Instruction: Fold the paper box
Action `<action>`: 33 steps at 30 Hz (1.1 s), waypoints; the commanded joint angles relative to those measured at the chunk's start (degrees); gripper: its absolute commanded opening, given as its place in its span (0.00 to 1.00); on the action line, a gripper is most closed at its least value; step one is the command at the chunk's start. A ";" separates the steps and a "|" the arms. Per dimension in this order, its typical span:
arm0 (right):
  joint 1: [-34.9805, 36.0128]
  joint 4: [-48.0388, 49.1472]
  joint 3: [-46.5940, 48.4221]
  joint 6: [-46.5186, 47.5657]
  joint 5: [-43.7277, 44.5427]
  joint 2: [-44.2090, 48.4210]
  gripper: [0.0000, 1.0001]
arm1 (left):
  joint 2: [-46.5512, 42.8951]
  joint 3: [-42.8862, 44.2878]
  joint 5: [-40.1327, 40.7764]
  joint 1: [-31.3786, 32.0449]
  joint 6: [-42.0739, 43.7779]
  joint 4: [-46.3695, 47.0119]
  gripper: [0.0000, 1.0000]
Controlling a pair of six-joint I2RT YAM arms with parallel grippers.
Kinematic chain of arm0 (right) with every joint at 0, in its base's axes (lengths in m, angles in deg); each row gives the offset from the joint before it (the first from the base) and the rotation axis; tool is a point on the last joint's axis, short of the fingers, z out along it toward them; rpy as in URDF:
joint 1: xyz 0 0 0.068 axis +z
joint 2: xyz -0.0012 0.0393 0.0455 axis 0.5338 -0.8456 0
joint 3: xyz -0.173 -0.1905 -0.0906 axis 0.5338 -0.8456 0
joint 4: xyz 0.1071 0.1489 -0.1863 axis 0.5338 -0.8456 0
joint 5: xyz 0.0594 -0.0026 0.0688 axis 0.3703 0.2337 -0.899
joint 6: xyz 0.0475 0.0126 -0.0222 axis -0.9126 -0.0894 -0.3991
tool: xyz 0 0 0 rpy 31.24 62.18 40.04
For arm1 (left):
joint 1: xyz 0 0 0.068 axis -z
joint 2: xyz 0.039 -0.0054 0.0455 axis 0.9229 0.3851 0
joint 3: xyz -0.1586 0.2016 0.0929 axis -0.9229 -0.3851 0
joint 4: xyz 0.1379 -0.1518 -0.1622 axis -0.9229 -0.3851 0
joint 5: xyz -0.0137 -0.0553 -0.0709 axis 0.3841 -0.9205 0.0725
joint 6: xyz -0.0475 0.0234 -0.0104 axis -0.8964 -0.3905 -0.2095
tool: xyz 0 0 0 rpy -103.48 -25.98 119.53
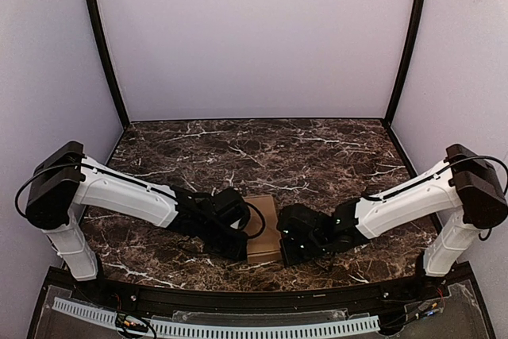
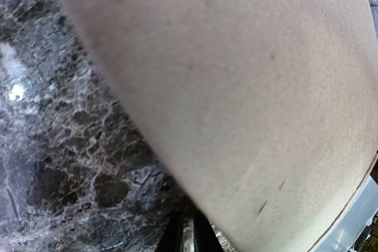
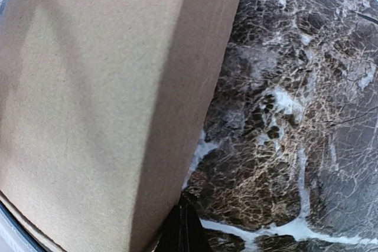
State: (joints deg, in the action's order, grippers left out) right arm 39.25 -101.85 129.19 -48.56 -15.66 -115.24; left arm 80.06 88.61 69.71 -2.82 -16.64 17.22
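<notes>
The paper box (image 1: 264,232) is a plain brown cardboard block lying on the marble table (image 1: 238,148) near its front edge, between my two grippers. My left gripper (image 1: 240,244) presses against its left side. In the left wrist view the cardboard (image 2: 248,87) fills most of the frame, and the left gripper (image 2: 185,221) is slightly open at its lower edge with nothing between the fingers. My right gripper (image 1: 290,245) sits at the box's right side. The right wrist view shows the box's top and shaded side wall (image 3: 106,98), with the right gripper (image 3: 183,215) shut beside that wall on the marble.
A black rail with a white perforated strip (image 1: 238,327) runs along the front edge, just in front of the box and grippers. Purple walls (image 1: 254,37) enclose the back and sides. Bare marble stretches from the box to the back wall.
</notes>
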 commanded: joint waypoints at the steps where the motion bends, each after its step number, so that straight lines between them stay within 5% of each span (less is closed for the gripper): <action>1: -1.29 -0.57 -3.54 1.40 -0.08 0.96 0.00 | -2.38 -0.43 6.07 0.22 2.66 -5.18 0.09; 10: -7.63 0.59 -6.17 8.72 2.25 4.74 0.00 | -4.61 -1.18 11.98 -6.50 6.99 -6.08 0.19; 16: -8.50 4.72 -4.37 11.49 -0.39 2.96 0.00 | 1.62 6.29 11.23 -11.17 12.03 -4.79 0.16; 24: -5.23 9.77 -3.54 12.25 -3.16 0.78 0.00 | 9.46 16.42 12.52 -14.52 15.94 -6.89 0.15; 33: 0.10 15.82 3.29 14.56 -6.15 -5.62 0.00 | 13.02 21.75 3.98 -14.92 20.52 -4.23 0.12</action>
State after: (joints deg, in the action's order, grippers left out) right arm 37.63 -90.46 128.73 -36.28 -19.70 -118.12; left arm 92.93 108.67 78.96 -17.68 0.60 12.32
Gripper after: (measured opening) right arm 0.004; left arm 0.135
